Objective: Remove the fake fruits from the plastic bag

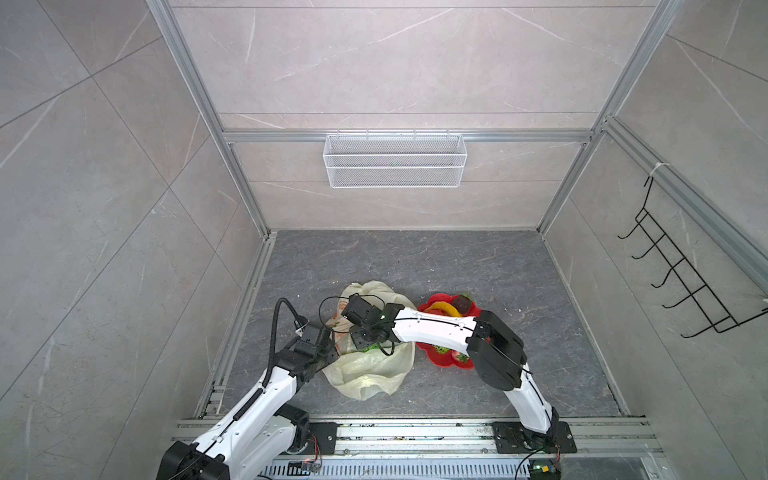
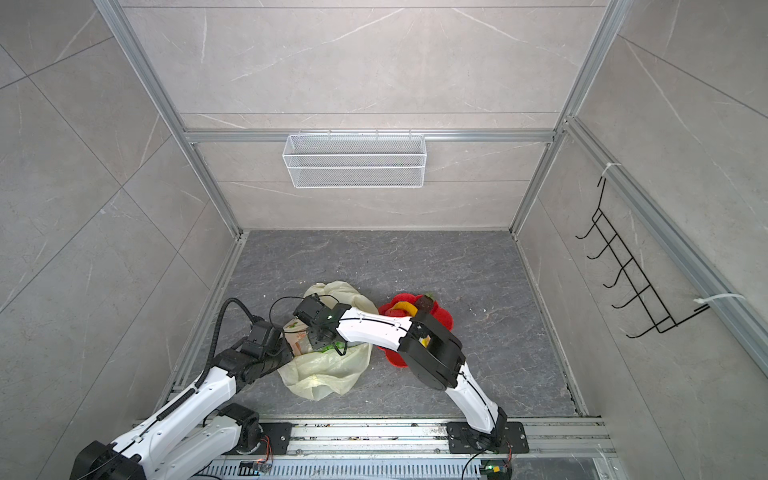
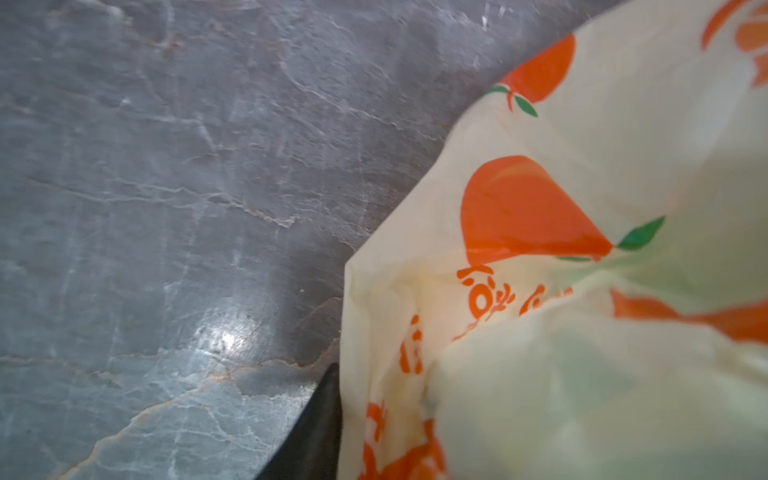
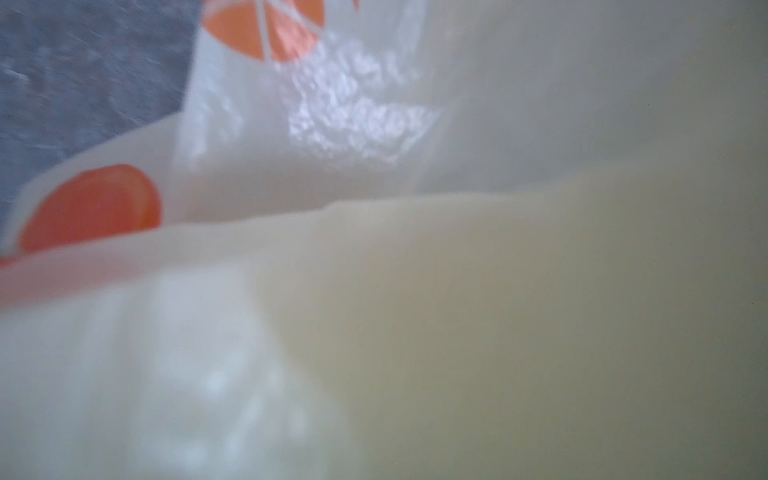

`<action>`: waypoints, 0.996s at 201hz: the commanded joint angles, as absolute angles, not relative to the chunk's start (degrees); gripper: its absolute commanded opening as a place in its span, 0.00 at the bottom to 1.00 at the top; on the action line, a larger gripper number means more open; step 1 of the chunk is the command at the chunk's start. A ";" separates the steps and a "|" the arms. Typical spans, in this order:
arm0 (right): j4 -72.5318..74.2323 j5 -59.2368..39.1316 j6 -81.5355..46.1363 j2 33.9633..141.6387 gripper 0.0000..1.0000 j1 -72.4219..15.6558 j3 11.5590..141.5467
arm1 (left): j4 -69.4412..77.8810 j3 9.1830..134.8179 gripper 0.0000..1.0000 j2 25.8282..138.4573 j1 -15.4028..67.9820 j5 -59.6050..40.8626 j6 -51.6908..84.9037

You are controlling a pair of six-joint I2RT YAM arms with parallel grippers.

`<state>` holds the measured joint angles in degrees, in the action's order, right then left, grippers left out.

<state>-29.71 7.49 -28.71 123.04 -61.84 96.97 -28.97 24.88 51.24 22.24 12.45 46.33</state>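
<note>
Bag (image 1: 374, 376) crumpled — banana (image 1: 443, 308) on plate (image 1: 434, 300).

The plate (image 1: 444, 363) is set beside the plastic bag (image 1: 365, 374), at its three o'clock. A banana (image 1: 444, 308) and a round fruit (image 1: 462, 304) are laid on the plate, toward twelve o'clock.

The right arm (image 1: 432, 328) is extended across the middle; the right tool (image 1: 365, 341) and left tool (image 1: 332, 338) are angled downward, close together, jaws obscured.

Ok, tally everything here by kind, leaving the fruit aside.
Arms: 2, left arm and right arm
Bag: 1
Plate: 1
Basket: 1
Hook rack: 1
Total: 6
</note>
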 commanded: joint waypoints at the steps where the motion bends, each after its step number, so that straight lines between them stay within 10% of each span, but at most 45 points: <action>1: -24.74 7.93 -26.47 116.59 0.44 -62.58 95.42 | -32.07 29.22 0.26 50.11 22.95 18.82 43.64; 200: -13.82 9.19 -26.81 93.79 0.44 -62.67 77.17 | -40.97 42.49 0.21 58.54 28.03 45.89 40.59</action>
<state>-16.34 8.69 -27.18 97.91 -62.50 79.07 -41.19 41.15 58.54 27.99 43.24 40.95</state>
